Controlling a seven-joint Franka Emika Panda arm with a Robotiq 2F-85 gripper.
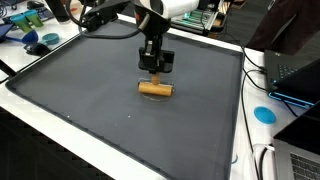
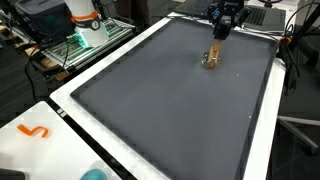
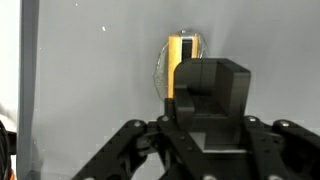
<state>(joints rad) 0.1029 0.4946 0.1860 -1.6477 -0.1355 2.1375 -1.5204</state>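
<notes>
- Surface (image 1: 45, 122): white top, its pale border showing around a large mat in both exterior views.
- Mat (image 1: 90, 110): dark grey with a raised rim, covering nearly the whole surface; in an exterior view (image 2: 170, 100) it stretches away as a long bare sheet.
- Laptop (image 1: 295, 70): dark, open, off the mat at the side, with cables beside it.
- Hand (image 1: 154, 72): black, pointing straight down over the mat. In the wrist view (image 3: 210, 95) the fingers read as one dark mass at the middle, but they are closed on the roller's handle. In an exterior view (image 2: 220, 28) it hangs just above the roller's rounded end; whether the tips touch it, I cannot tell.
- Wooden roller (image 1: 155, 88): tan, its rounded end on the mat and its handle standing up into the hand, well inside the rim and nearer the arm's end. In the wrist view (image 3: 181, 60) its rounded end shows just past the fingertips, the handle between them; in an exterior view (image 2: 213, 56) it sits directly under the hand.
- Blue disc (image 1: 264, 113): flat, on the white border, well apart from the roller.
- Orange squiggle (image 2: 35, 131): small curled piece on a separate white table beside the near corner.
</notes>
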